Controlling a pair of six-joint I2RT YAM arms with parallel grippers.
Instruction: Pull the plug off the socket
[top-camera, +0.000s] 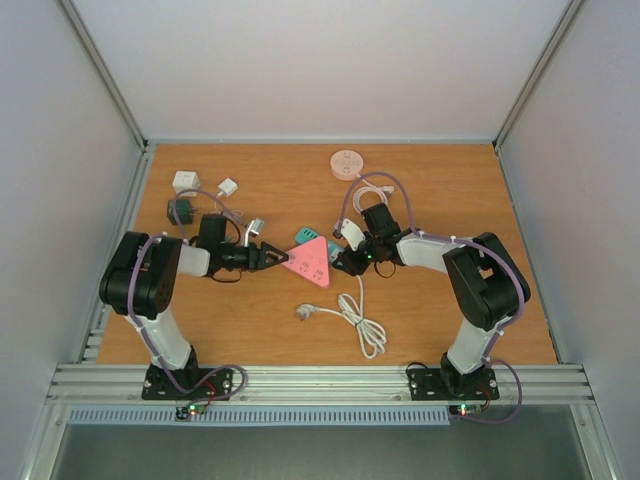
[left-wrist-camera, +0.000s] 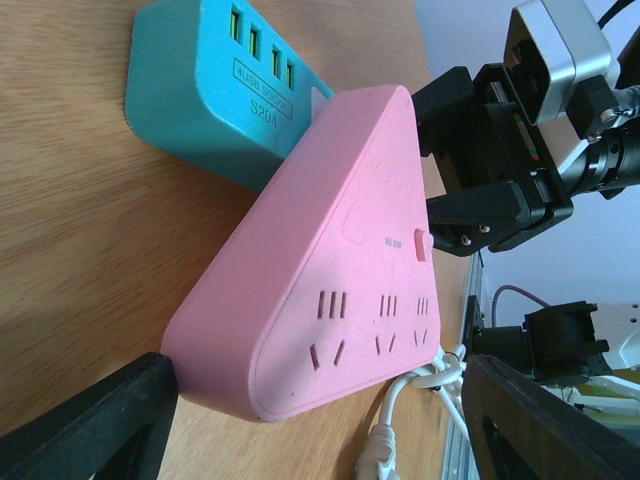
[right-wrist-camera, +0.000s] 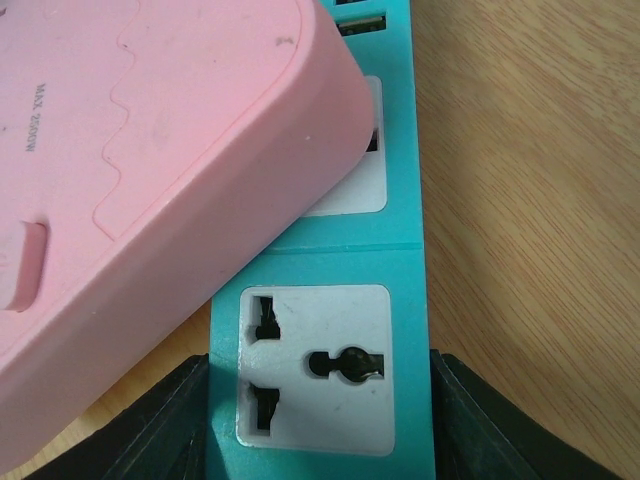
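A pink triangular power strip (top-camera: 308, 262) lies at the table's middle, on top of a teal socket strip (top-camera: 303, 235). My left gripper (top-camera: 272, 258) is open at the pink strip's left corner. In the left wrist view the pink strip (left-wrist-camera: 330, 270) sits between my wide-apart fingers (left-wrist-camera: 90, 430); the near finger touches its corner. My left gripper (left-wrist-camera: 320, 372) is not closed on it. My right gripper (top-camera: 345, 262) is shut on the teal strip (right-wrist-camera: 400, 250), its fingers (right-wrist-camera: 150, 430) pressed on both sides beside a white socket face (right-wrist-camera: 315, 365). The join between the two strips is visible in the right wrist view.
A white cable with a plug (top-camera: 350, 315) lies coiled in front of the pink strip, also in the left wrist view (left-wrist-camera: 395, 420). A round pink disc (top-camera: 346, 162) sits at the back. White adapters (top-camera: 186, 180) and a green one (top-camera: 180, 210) sit at the back left.
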